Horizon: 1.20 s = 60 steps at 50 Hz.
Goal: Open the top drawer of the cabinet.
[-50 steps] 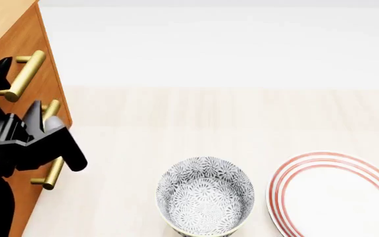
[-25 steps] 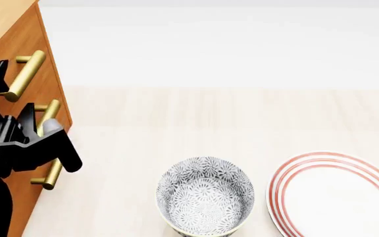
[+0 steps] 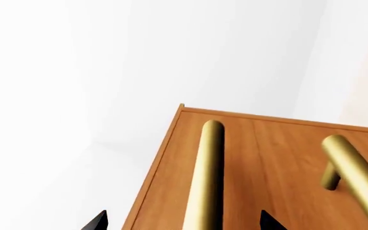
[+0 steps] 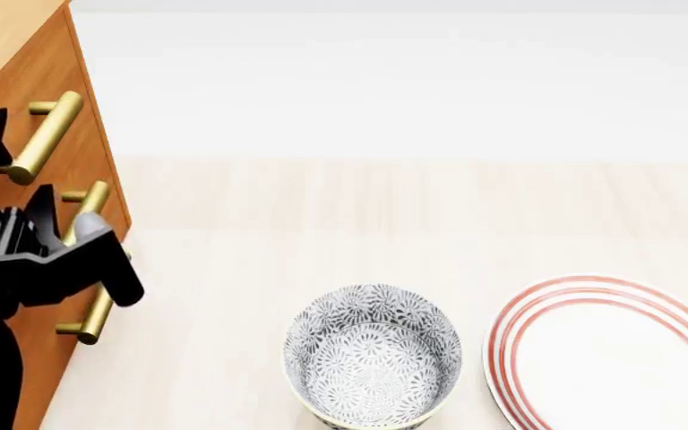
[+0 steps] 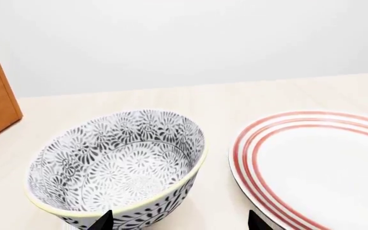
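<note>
**Left gripper shifted toward cabinet front**

Over the last second, the black left gripper (image 4: 10, 161) has been moved slightly leftward and down in the head view, closer to the orange-brown wooden cabinet (image 4: 46, 81) with brass bar handles.

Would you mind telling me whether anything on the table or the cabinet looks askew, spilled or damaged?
Nothing stands out. The patterned bowl sits upright and empty beside the red-ringed plate, which lies flat. The cabinet looks intact, its brass handles straight.

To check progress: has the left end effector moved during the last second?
Yes. The left end effector has slid leftward, closer to the cabinet front.
</note>
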Available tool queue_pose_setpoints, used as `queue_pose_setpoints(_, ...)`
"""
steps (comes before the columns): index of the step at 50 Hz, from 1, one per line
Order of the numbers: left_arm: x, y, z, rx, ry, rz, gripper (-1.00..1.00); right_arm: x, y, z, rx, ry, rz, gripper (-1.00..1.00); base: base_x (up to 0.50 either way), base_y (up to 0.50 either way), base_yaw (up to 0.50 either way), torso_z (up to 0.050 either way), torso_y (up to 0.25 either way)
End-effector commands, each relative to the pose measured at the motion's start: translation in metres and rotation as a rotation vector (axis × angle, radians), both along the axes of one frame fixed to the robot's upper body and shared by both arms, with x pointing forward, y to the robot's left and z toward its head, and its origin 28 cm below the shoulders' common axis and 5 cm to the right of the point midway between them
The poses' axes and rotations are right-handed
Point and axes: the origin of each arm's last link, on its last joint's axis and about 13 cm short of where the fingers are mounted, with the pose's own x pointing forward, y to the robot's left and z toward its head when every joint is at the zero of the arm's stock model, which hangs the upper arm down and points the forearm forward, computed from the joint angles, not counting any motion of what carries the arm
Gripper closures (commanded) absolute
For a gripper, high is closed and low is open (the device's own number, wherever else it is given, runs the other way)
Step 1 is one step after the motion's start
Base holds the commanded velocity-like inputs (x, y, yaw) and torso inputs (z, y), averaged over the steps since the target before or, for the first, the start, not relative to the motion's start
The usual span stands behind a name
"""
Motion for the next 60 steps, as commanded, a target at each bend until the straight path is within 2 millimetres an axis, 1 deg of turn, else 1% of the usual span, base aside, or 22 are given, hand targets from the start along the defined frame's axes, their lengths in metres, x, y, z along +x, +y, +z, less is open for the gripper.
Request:
queue_pose_setpoints(1,0.006,-0.004,0.001,-0.021,-0.002,0.009,-1.00,0.002,0.000,0.000,0.008,-0.006,0.000,-1.00,0.00,0.00,0.00,0.000,0.000)
queue_pose_setpoints(8,0.009,-0.004,-0.005,-0.020,0.007,0.006,-1.00,0.002,0.000,0.002,0.011,-0.005,-0.005,-1.00,0.00,0.00,0.00,0.000,0.000)
queue_pose_setpoints(9,0.009,-0.004,-0.003,-0.059,-0.008,0.013,1.00,0.002,-0.001,0.002,0.012,-0.004,-0.006,-1.00,0.00,0.00,0.00,0.000,0.000)
queue_pose_setpoints(27,0.007,-0.006,-0.005,-0.032,0.006,-0.012,1.00,0.002,0.000,0.000,0.015,0.007,-0.002,-1.00,0.00,0.00,0.00,0.000,0.000)
queue_pose_setpoints(34,0.007,-0.014,-0.004,-0.029,0.008,-0.039,1.00,0.002,0.000,0.000,0.015,0.011,0.003,-1.00,0.00,0.00,0.00,0.000,0.000)
queue_pose_setpoints(46,0.011,-0.045,0.002,-0.024,-0.002,-0.139,1.00,0.001,0.001,-0.002,0.019,0.017,0.014,-1.00,0.00,0.00,0.00,0.000,0.000)
queue_pose_setpoints(52,0.013,-0.063,0.004,-0.021,-0.005,-0.194,1.00,0.001,0.001,-0.002,0.023,0.024,0.019,-1.00,0.01,0.00,-0.01,0.000,0.000)
queue_pose_setpoints(55,0.013,-0.076,0.008,-0.027,-0.011,-0.234,1.00,0.000,0.001,-0.002,0.025,0.026,0.022,-1.00,0.01,0.00,-0.01,0.000,0.000)
queue_pose_setpoints(60,0.012,-0.088,0.009,-0.025,-0.011,-0.272,1.00,0.000,0.001,-0.002,0.030,0.029,0.024,-1.00,0.01,0.00,-0.01,0.000,0.000)
